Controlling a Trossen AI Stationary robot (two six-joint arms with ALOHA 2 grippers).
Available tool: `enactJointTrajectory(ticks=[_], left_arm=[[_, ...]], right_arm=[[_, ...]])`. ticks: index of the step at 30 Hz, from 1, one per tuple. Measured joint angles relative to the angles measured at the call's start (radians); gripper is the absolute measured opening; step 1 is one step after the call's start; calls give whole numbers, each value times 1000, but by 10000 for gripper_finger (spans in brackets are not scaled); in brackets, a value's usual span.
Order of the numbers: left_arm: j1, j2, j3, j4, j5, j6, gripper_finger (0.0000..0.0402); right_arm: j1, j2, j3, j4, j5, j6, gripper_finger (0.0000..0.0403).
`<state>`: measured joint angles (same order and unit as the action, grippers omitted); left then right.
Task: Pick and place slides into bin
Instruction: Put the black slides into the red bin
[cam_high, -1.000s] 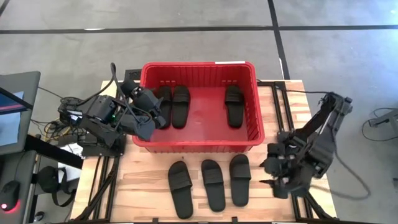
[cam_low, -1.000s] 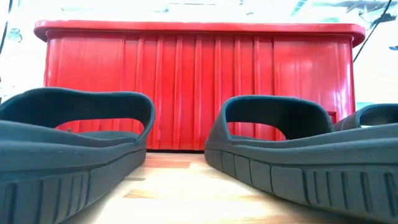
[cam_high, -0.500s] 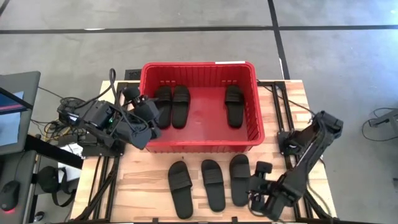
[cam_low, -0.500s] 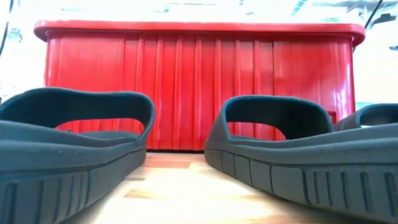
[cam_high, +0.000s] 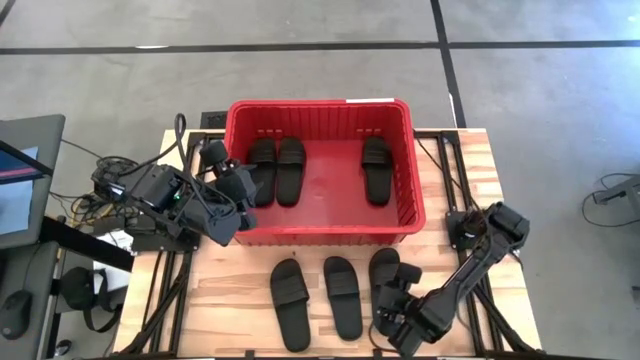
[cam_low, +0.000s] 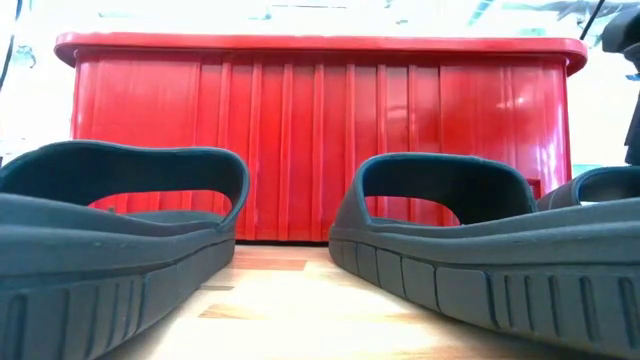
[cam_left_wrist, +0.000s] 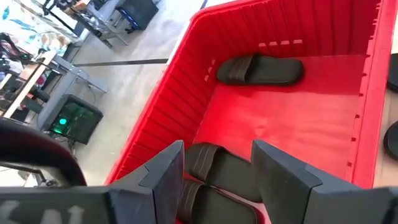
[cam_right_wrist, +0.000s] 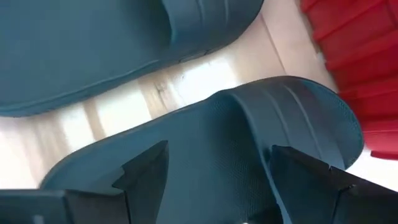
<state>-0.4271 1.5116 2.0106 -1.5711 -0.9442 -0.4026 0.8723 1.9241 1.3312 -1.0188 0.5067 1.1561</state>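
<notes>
Bin: my red bin (cam_high: 320, 232) stands at the table's far side, holding three slides, a pair (cam_high: 276, 170) at its left and one (cam_high: 375, 168) at its right.
Table slides: three lie in a row before the bin: left (cam_high: 290, 303), middle (cam_high: 342, 296), right (cam_high: 384, 278).
Right pincer: my right gripper (cam_high: 392, 325) is released, fingers spread directly above the right slide (cam_right_wrist: 205, 143); contact seems not yet made.
Left pincer: my left gripper (cam_left_wrist: 214, 168) is released, poised over the bin's left rim.

Glossy ribbed red plastic bin (cam_high: 320, 232); matte rubbery slides (cam_high: 342, 296); pale wood table (cam_high: 237, 287)
</notes>
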Motion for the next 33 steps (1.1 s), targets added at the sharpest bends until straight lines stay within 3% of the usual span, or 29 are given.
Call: enactJointTrajectory(ticks=[7,33], left_arm=[[0,0,0,0,1,0,177],[0,0,0,0,0,-31,176]], right_arm=[[1,46,67,-144,23,30,265],[-55,45,-32,-70,71,-110,260]])
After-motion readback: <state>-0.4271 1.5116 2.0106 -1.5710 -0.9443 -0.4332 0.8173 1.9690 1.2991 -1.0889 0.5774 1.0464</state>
